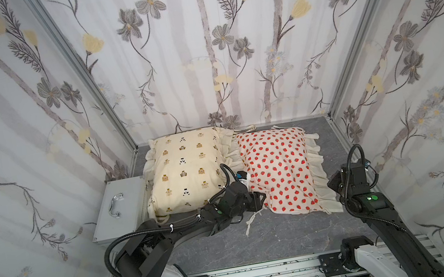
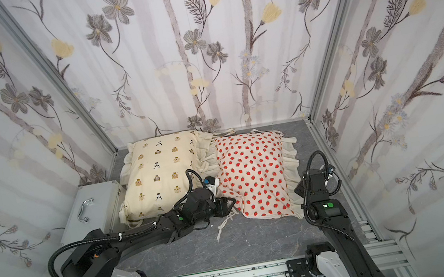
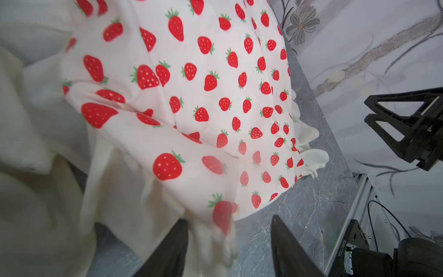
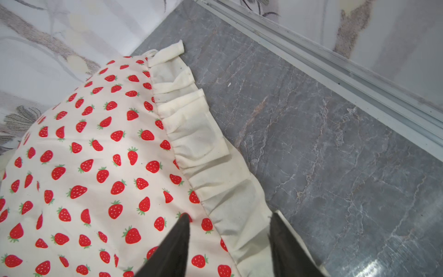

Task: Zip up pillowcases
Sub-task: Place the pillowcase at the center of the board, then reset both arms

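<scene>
Two stuffed pillowcases lie side by side at the back of the grey floor. The cream one with bear prints (image 1: 186,172) (image 2: 160,177) is on the left. The white one with strawberries (image 1: 280,166) (image 2: 253,170) is on the right. My left gripper (image 1: 258,200) (image 3: 229,218) is at the strawberry case's near left corner, jaws wide apart. A blurred flap of that corner hangs loose between them. My right gripper (image 1: 333,184) (image 4: 229,214) is open over the case's right ruffle (image 4: 199,134), pinching nothing. No zipper shows.
A metal box with a handle (image 1: 118,207) stands left of the bear case. White cord ties (image 1: 251,221) trail on the marbled floor (image 1: 277,236). Floral fabric walls close in three sides. An aluminium rail (image 1: 238,276) runs along the front.
</scene>
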Available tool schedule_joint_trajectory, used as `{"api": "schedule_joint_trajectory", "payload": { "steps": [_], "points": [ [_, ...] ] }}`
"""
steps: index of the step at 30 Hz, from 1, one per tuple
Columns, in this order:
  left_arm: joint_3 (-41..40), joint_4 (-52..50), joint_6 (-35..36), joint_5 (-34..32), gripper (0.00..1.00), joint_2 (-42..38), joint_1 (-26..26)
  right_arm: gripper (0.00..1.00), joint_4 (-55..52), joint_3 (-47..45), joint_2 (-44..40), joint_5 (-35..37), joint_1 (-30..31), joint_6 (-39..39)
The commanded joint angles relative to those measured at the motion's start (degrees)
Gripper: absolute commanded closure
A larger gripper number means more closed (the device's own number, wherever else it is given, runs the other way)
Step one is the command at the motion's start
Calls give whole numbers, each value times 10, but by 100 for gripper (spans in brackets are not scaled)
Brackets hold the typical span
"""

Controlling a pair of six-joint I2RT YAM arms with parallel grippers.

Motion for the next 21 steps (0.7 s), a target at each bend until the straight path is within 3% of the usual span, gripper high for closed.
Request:
{"api": "schedule_joint_trajectory", "payload": {
  "steps": [1,3,8,13,15,17,20,21],
  "points": [
    [2,-73,49,-117,16,-70,10,16,109,-5,13,28,-6,-56],
    [5,-120,56,-179,2,-122,29,1,162,-15,31,43,-11,-72],
    [24,-215,83,-279,0,-195,153,0,339,-62,93,117,-12,-134],
    [7,-203,130,-386,0,-165,288,0,492,-90,151,117,-16,-204],
    [-18,-156,158,-396,0,-161,325,0,580,-116,178,111,-18,-244],
    [-74,-44,209,-371,0,-148,358,0,679,-144,212,98,-25,-273],
    [-100,42,266,-345,0,-102,393,0,737,-145,240,49,-35,-288],
    [-115,96,295,-338,0,-82,395,0,807,-166,249,17,-37,-301]
  ]
}}
